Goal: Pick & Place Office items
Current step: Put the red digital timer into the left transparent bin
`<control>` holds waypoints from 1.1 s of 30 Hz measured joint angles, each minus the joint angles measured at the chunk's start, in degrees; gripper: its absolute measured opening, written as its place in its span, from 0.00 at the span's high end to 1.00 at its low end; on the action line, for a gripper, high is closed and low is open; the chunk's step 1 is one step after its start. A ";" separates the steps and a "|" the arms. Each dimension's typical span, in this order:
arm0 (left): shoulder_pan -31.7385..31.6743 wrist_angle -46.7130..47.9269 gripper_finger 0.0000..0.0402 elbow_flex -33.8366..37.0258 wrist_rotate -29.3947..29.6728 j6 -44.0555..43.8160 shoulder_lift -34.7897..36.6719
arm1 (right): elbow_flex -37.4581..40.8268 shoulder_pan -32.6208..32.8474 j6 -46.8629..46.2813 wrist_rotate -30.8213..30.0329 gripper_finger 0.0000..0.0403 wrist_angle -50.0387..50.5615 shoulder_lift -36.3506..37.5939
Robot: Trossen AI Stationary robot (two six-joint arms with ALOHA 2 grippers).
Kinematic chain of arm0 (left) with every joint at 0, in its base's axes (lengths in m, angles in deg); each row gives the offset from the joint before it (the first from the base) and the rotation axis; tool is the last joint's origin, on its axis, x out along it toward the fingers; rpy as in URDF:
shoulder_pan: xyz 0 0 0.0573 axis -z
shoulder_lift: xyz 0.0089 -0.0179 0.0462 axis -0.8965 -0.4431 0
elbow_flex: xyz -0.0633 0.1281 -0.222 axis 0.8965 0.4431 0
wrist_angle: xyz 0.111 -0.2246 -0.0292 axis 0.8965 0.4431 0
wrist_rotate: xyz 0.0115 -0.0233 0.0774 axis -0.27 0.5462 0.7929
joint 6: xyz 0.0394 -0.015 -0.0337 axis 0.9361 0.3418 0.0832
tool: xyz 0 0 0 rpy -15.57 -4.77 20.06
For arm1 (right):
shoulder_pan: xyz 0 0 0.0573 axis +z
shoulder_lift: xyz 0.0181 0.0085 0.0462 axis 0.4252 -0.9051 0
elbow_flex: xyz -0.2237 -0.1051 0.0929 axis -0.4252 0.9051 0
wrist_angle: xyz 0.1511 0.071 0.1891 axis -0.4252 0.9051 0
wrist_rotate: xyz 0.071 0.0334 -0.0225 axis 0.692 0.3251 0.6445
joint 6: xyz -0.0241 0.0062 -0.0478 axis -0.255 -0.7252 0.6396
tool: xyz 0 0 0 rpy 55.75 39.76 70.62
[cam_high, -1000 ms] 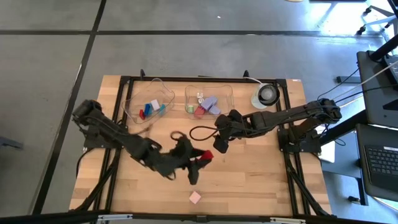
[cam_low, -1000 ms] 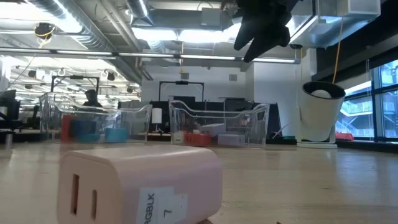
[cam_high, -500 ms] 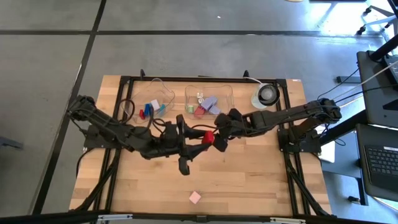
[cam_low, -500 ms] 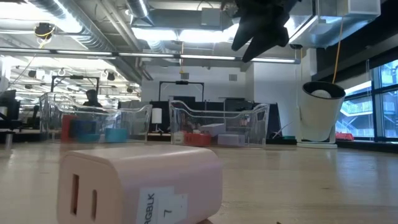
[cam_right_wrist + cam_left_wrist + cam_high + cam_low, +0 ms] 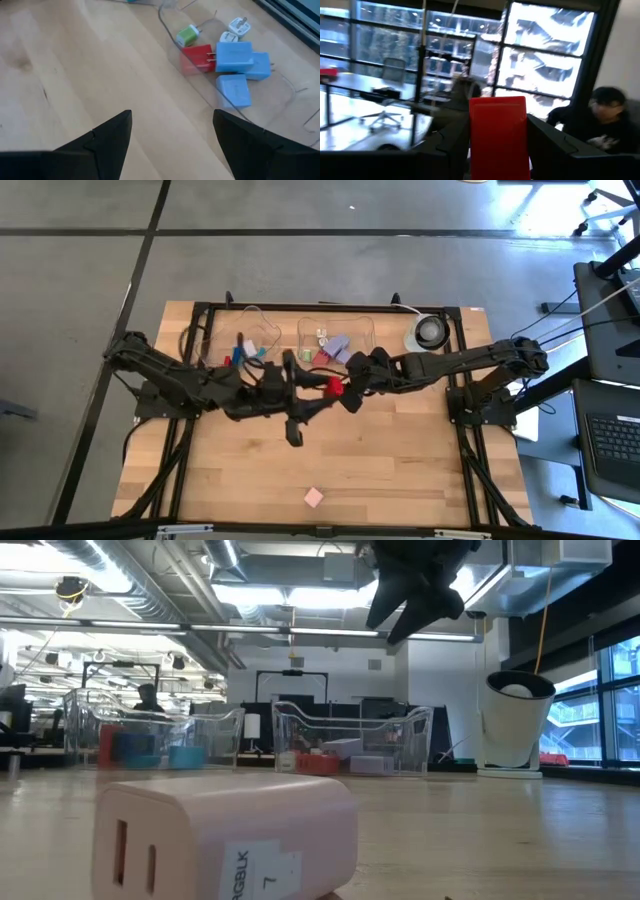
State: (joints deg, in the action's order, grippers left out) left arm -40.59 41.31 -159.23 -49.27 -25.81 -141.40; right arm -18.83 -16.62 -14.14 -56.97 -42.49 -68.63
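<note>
Wooden slats are carrying the whole scene on a table (image 5: 400, 470) standing on a grey floor. Above the table's middle, the left gripper (image 5: 325, 386) is pinching a red block (image 5: 334, 386) between its fingers (image 5: 547, 145), holding it off the wood just short of the right-hand clear tray (image 5: 364, 330). That tray, at the far edge, is holding lavender-blue blocks (image 5: 234, 56), a red one (image 5: 198, 58), a green one (image 5: 187, 35) and white ones (image 5: 235, 26). Beside it, the left-hand tray (image 5: 215, 345) is holding blue, red and teal pieces. Close by, the right gripper (image 5: 350, 402) is hovering with its fingers (image 5: 107, 137) spread and nothing between them. One pink block (image 5: 314, 497) is lying alone near the front edge.
</note>
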 joint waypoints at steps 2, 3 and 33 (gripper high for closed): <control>0.00 4.22 0.59 0.00 1.79 0.84 2.19 | 0.00 -0.50 0.00 0.00 0.30 -0.02 0.00; 0.02 6.61 0.59 0.00 3.00 0.81 3.41 | 0.00 -0.81 0.02 0.00 0.30 -0.02 0.00; -5.59 87.35 0.58 0.20 30.68 -38.28 27.98 | 0.01 -12.78 -0.04 0.16 0.30 -8.73 0.00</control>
State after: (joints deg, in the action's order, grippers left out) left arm -46.18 128.65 -159.03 -18.60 -64.08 -113.42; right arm -18.82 -29.40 -14.18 -56.81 -51.22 -68.63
